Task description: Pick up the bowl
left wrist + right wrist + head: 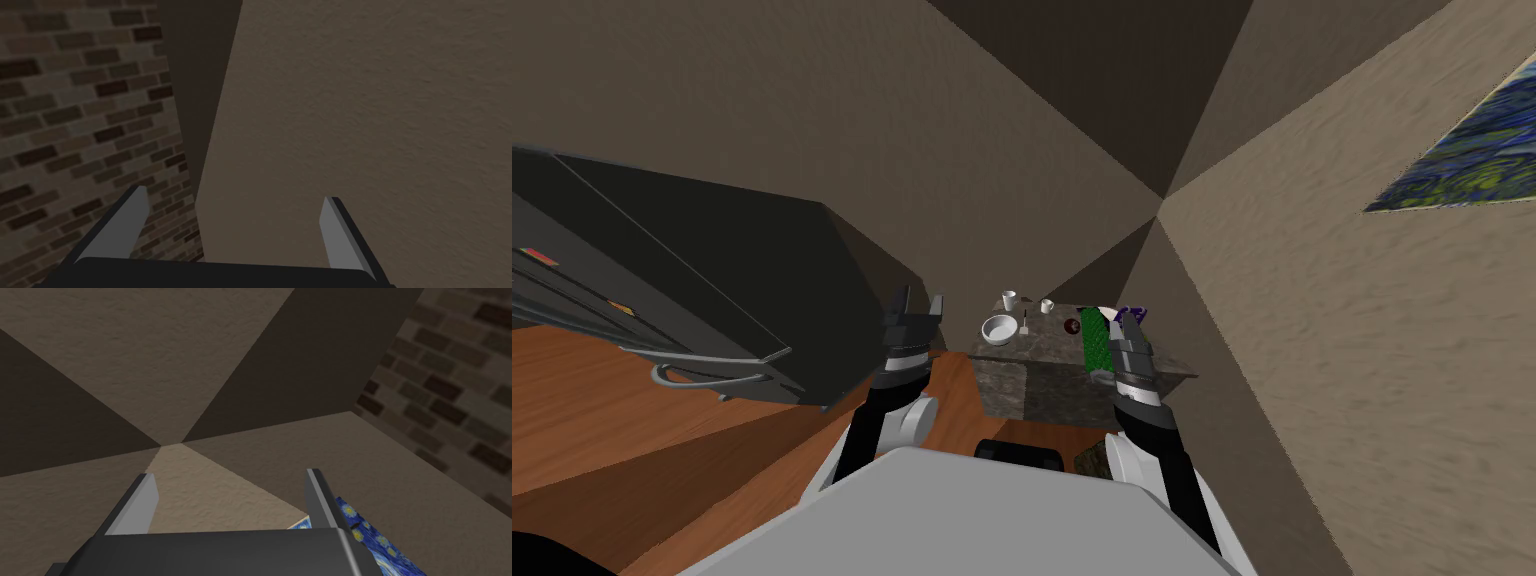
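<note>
Both grippers stand released, holding nothing: the left gripper (235, 197) is raised just left of the table (1047, 348), the right gripper (227, 475) over its right part. Between them sits the white bowl (1000, 328) on the table, near two cups (1009, 299).

bowl (1000, 328) 1 | cups (1009, 300) 2 | dark red ball (1072, 326) 1 | table (1047, 346) 1
</note>
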